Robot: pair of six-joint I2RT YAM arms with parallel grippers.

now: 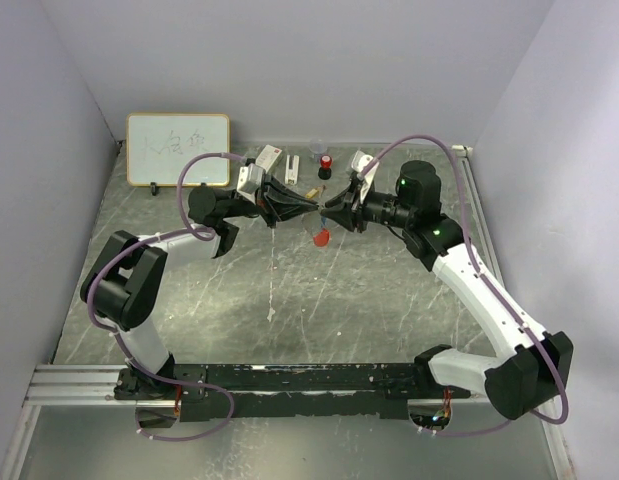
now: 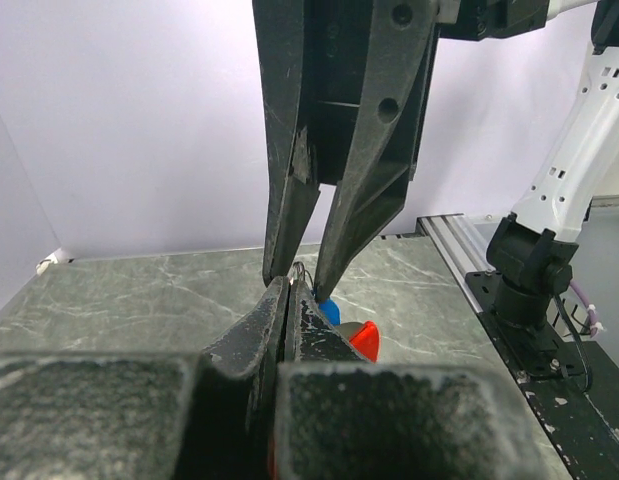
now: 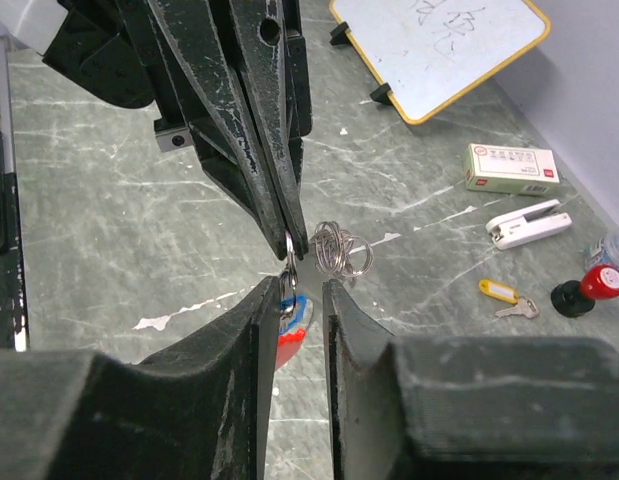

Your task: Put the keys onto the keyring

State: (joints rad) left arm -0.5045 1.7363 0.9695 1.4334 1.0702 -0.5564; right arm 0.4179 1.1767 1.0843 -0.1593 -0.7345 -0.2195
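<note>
Scuffed matt black plastic on the right gripper (image 3: 301, 290), thin shiny silvery metal keyring (image 3: 335, 250), its glossy red plastic tag (image 2: 366, 340), blue plastic key head (image 2: 329, 311), smooth marbled grey table (image 3: 119, 250).

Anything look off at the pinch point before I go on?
No: the keyring, at the tips of the shut left pincer, is a thin, narrow silvery ring. Its red tag hangs below. Nothing stands out.

The left arm (image 1: 184, 245) and right arm (image 1: 484, 290) have white shells between black joints. Lilac cables (image 1: 429, 138) loop along them. The left gripper (image 2: 287, 290) and right gripper (image 3: 302, 290) have black, scuffed, tapering fingers.
</note>
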